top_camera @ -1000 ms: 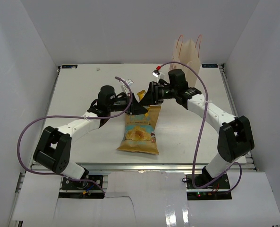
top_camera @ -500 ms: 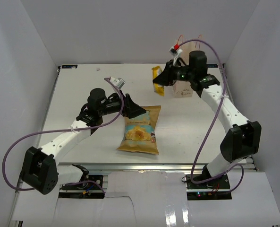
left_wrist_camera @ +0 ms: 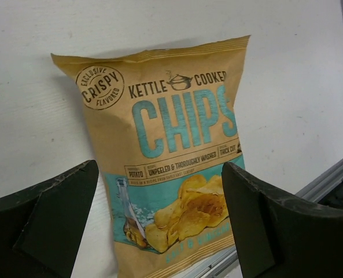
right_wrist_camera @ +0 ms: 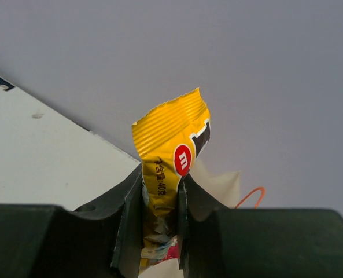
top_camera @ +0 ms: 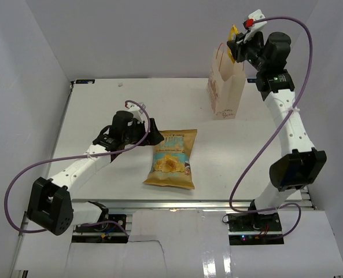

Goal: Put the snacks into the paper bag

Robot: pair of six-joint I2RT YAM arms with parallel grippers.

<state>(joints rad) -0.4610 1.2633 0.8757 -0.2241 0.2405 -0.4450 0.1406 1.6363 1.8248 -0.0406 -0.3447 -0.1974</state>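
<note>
Your right gripper [right_wrist_camera: 159, 200] clamped on yellow packet [right_wrist_camera: 172, 139], held above paper bag [top_camera: 223, 87] near counter [top_camera: 102, 104] far-right corner; not dropped yet. Chips bag [top_camera: 172, 159] flat mid-counter, toward near edge. Your left gripper [top_camera: 155, 134] wide open, empty, just left of it. Bag contents hidden.

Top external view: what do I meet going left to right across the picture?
left gripper, jaws open → chips bag → paper bag. The yellow packet, clamped in the right gripper, sits above the paper bag's right part in this picture, so it is left out of the order.
</note>
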